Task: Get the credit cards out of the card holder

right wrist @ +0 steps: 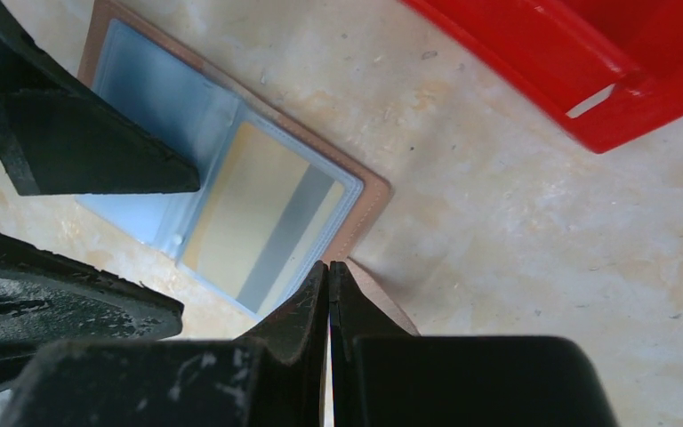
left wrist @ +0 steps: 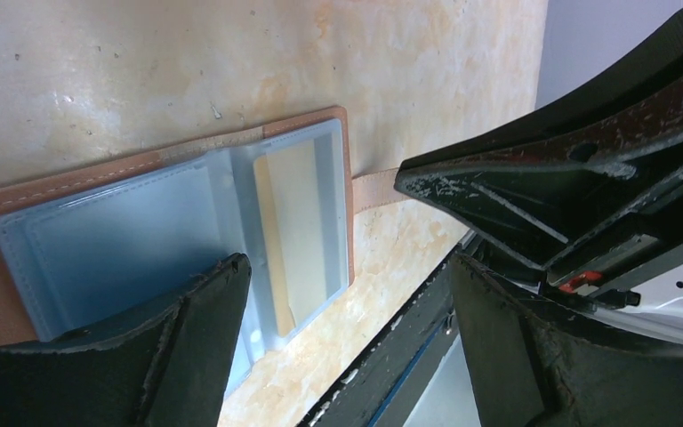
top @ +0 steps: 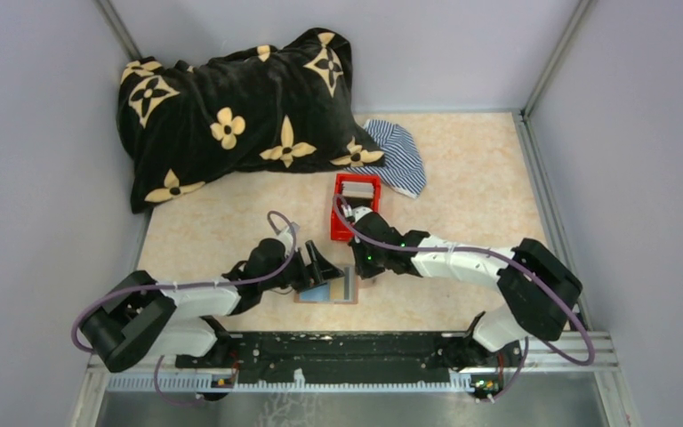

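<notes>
Beige, marbled tabletop (top: 480,178) fills your workspace, with a black flower-print blanket (top: 231,116) heaped at the far left and a striped cloth (top: 400,156) beside it. Nearer, a red box (top: 357,177) stands just beyond the right arm. The card holder (top: 327,289) lies open and flat at the near edge, between the two grippers, clear sleeves facing up. One tan card (right wrist: 258,231) with a grey stripe sits inside the sleeve nearest the snap tab (left wrist: 373,187). Whether the pale blue sleeve holds another card, you cannot tell.

Watch the sleeve: it looks slick and snug, so a finger could skate over the plastic and drag the whole holder instead of the card. If the right tips slip off the tab, nothing pins the holder down. A pinch may also catch sleeve and card together.

Your left gripper (left wrist: 347,267) hangs low over the holder, reaching forward from the left, fingers spread wide on either side of the tan card's sleeve. Your right gripper (right wrist: 329,267) reaches in from the right, angled down, fingers pressed together and holding nothing, tips apparently resting on the tab.
</notes>
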